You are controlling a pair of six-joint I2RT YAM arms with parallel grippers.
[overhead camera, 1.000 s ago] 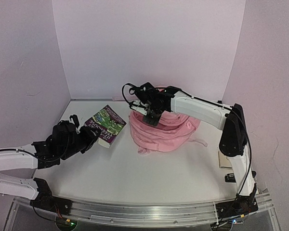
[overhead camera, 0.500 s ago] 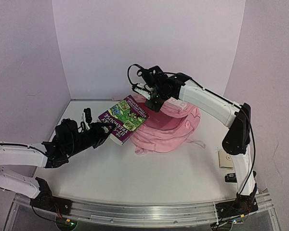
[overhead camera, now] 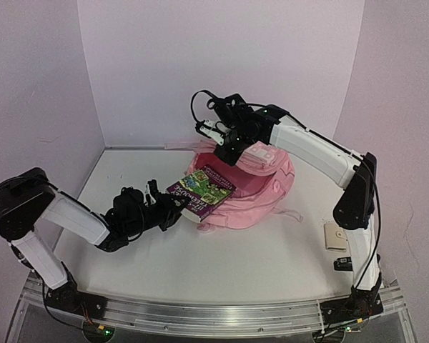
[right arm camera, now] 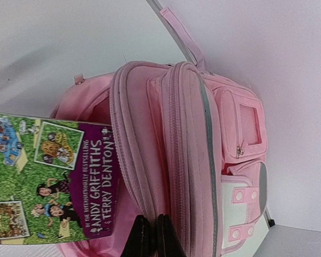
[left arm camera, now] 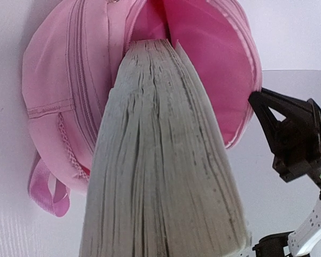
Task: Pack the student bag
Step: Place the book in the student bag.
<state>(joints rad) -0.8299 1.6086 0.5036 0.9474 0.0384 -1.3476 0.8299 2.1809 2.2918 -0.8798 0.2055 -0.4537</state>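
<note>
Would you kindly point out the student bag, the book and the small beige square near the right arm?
student bag [overhead camera: 263, 193], top external view, on its pink outer fabric.
book [overhead camera: 206, 190], top external view, on its illustrated cover.
small beige square [overhead camera: 334, 236], top external view, on its flat top.

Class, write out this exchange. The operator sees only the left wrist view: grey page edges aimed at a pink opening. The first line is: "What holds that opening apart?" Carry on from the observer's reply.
Observer: The right gripper is shut on the upper edge of the student bag, holding it raised.
Operator: What am I carrying?
Observer: A book with a purple and green cover; the right wrist view shows the names Andy Griffiths and Terry Denton.
Operator: Where is my grip?
Observer: The left gripper clamps the book's end away from the bag; its far end overlaps the opening.
</note>
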